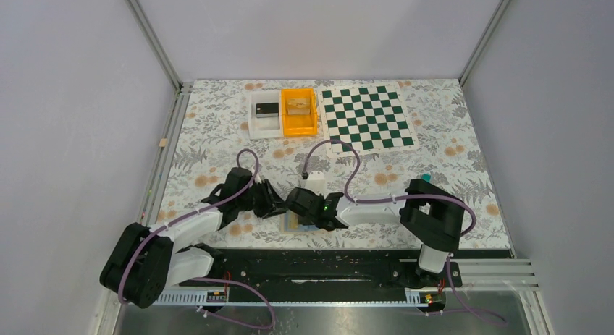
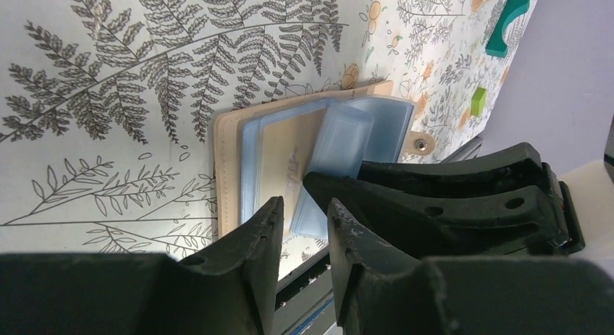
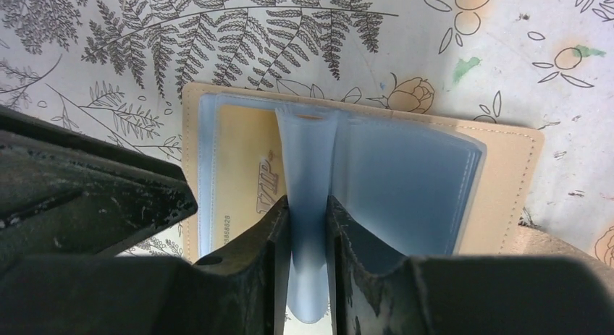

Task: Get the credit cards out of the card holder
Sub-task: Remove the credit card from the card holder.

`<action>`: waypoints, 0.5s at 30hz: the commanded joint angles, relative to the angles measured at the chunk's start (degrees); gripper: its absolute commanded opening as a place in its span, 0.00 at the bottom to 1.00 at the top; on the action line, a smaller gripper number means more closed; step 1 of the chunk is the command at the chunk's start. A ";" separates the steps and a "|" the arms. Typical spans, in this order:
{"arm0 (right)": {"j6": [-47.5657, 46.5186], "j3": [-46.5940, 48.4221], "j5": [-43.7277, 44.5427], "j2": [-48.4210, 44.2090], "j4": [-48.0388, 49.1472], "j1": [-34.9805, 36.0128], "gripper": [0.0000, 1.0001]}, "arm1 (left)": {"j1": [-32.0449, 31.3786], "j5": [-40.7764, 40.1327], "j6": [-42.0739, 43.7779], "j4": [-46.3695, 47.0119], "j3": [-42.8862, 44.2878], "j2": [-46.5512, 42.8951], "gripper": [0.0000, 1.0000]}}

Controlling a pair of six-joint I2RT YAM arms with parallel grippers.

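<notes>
K: So where's the card holder [image 3: 499, 197] sitting?
M: Flat on the table [image 1: 434, 168], opened out, one gripper on each side of it. The orange bin [image 1: 313, 114] is well beyond it and not in play.
K: Right gripper [image 3: 308, 212]?
M: Closing on one light-blue sleeve leaf [image 3: 308, 154], low on its free end. The leaf stands up from the holder's centre fold, clear of both panels.
K: Left gripper [image 2: 305, 205]?
M: Just beside the holder's edge, on the side opposite the right one. Jaws are a narrow slit apart. The leaf's free end shows in the gap between them.
K: Any card showing?
M: One gold card [image 3: 242, 176] with VIP print. It's in the pocket of the panel on the left gripper's side of the fold. The other panel looks plain blue. Can't tell if it's loaded.
K: Axes?
M: The holder's long axis runs across the right fingers [image 3: 271, 234], and the fold runs in line with them. Going by the print, the card's long side lies parallel to the fold.
K: So who pulls?
M: My read is the left. It's nearer the card, and the right is busy taking hold of the leaf. I can't make out which end the pocket opens at, so pull direction is undecided.
</notes>
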 commanded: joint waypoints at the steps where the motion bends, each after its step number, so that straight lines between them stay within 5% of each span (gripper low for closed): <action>1: 1.86 -4.77 -0.44 -2.46 6.24 0.44 0.28 | -0.45 -1.21 -0.71 4.72 1.89 1.27 0.28; 15: 3.78 -18.58 -7.62 -6.85 29.69 -2.11 0.23 | -4.02 -1.91 -0.69 6.49 4.23 9.01 0.24</action>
